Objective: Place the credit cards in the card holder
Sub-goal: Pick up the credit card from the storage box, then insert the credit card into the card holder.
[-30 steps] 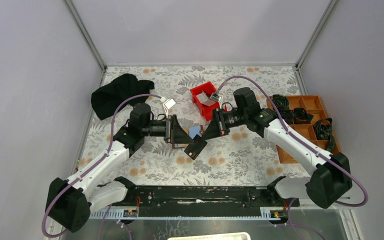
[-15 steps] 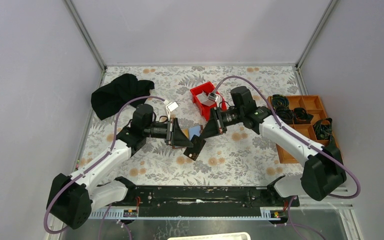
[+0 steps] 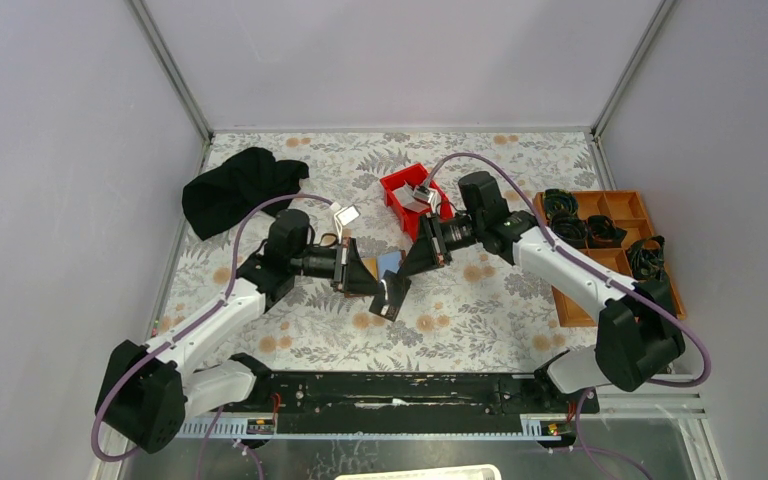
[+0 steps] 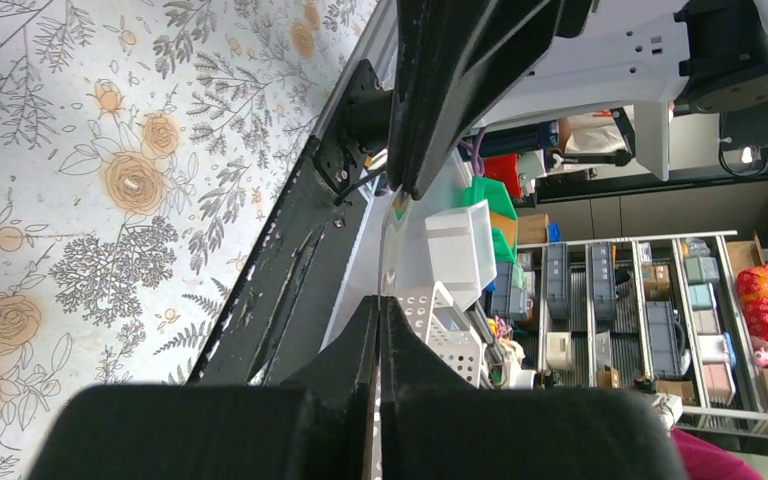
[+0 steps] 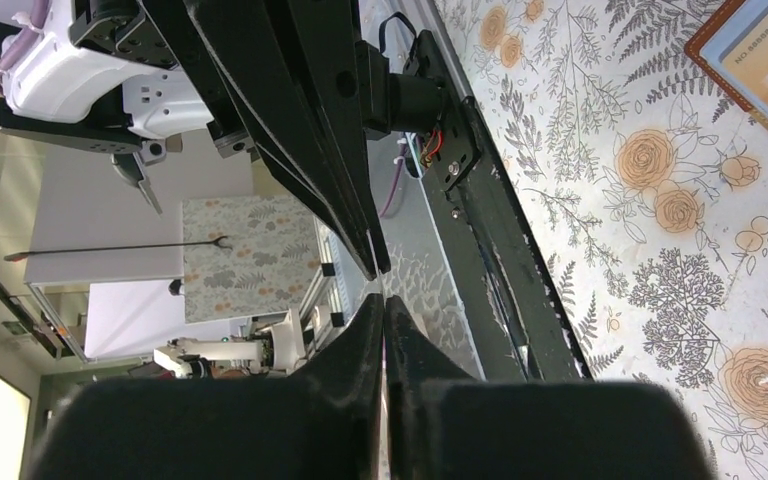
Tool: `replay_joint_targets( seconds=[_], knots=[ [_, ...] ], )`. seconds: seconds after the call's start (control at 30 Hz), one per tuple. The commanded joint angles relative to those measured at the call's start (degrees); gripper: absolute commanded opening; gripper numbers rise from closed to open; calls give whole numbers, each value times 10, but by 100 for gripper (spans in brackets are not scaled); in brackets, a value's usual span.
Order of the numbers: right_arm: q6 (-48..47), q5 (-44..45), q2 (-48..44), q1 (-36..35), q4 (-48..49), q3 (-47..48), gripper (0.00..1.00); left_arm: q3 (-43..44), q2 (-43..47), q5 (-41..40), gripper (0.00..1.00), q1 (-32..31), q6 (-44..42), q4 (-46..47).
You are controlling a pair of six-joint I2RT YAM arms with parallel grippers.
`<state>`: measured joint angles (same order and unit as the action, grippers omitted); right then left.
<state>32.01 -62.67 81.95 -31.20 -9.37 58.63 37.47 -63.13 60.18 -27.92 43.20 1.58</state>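
- Left fingers [image 4: 377, 325] pressed fully together; can't tell if they pinch anything.
- Right fingers [image 5: 382, 320] pressed fully together too; same doubt.
- Wallet [image 3: 393, 297] on desk, just arm-side of red bin [image 3: 392, 186]; blue card [image 3: 390, 263] on it.
- Both finger pairs high above desk.

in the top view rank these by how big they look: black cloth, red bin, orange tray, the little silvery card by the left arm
Largest to smallest:
1. orange compartment tray, though partly covered
2. black cloth
3. red bin
4. silvery card, by far the smallest
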Motion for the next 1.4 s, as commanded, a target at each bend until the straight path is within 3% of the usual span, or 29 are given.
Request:
replay_joint_targets(
  seconds=[0.0,0.17,0.47,0.6,0.97,1.37],
  knots=[
    [7,-8,0,8,25,21,12,-12,-5,-30,0,-3,-2,22],
    [-46,51,-2,17,-42,45,39,-21,3,-148,0,-3,-20,-21],
    [-89,197,-3,19,-94,68,43,-73,29,-350,0,-3,30,-19],
    [-102,265,4,8,-101,74,33,-108,20,-404,0,-3,59,25],
    [-121,430,86,-63,-119,89,1,-146,-53,-421,0,-2,70,147],
    [-119,517,181,-105,-124,133,0,-121,-137,-403,0,22,51,205]
  ],
)
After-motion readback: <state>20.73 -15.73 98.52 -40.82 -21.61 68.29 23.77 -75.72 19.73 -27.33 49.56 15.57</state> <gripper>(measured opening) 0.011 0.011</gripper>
